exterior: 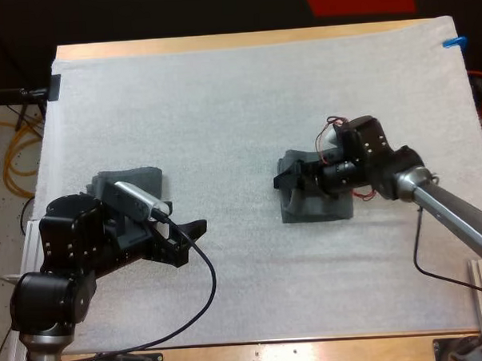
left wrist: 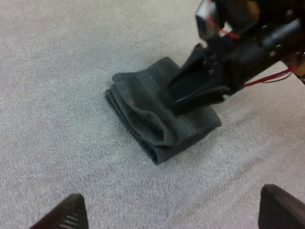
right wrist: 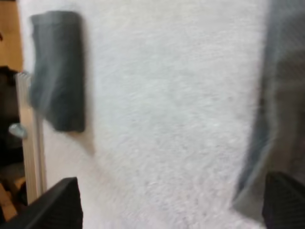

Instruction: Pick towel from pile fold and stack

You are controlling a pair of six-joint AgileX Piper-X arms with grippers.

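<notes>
Mostly white mat, folded towel; wooden table beyond

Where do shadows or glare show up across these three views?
High view: even light, no glare on the white mat, only faint shade along the folded towel. Left wrist view: the right tool darkens the folded towel just beneath it. Right wrist view: the other towel throws a dim, soft shadow on the mat.

folded towel centre-right, second towel far left
</notes>
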